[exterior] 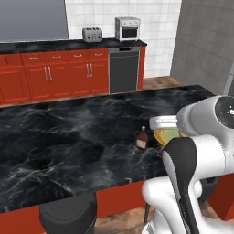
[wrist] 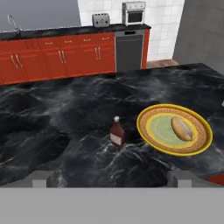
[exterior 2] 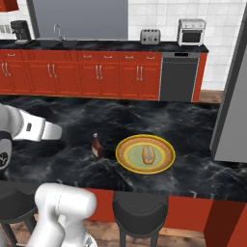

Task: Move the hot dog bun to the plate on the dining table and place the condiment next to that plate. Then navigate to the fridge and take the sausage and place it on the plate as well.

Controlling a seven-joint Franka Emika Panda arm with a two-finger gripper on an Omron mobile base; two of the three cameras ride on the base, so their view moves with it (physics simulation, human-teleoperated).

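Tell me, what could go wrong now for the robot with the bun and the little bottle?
1. The condiment stands upright right beside the plate, near the dining table edge. The arm swinging away could tip it.
2. The hot dog bun lies right of the plate's middle, so the sausage may be left little room, or nudge the bun and roll off.
3. The gripper is open and empty, so nothing steadies either thing.

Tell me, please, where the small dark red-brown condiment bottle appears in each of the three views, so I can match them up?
Left base view: the small dark red-brown condiment bottle stands right of centre, beside the arm.
Right base view: left of centre.
Hand view: at centre.
Shared landmark: the round yellow plate lies just right of the bottle, on the black marble dining table.
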